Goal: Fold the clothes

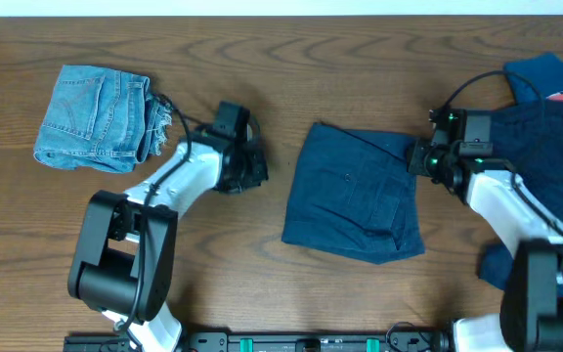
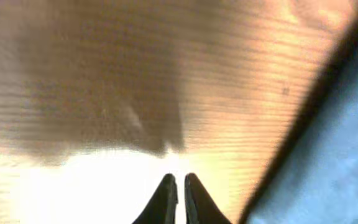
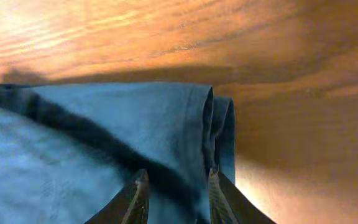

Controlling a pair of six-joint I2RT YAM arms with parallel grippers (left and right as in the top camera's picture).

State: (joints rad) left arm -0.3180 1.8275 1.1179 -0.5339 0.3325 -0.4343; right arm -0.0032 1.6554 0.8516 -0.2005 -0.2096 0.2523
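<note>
We see our left pincer [image 2: 179,182] pressed together over bare tabletop [image 2: 104,74], our right pincer [image 3: 178,179] apart at the folded edge of the navy shorts [image 1: 355,191].

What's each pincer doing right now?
Left pincer: shut, holding nothing.
Right pincer: open, fingers either side of the navy shorts' folded edge.

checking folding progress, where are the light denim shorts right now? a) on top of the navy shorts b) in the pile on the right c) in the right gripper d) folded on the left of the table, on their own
d: the denim shorts lie folded on the left of the table, apart from the navy shorts and the pile on the right.
</note>
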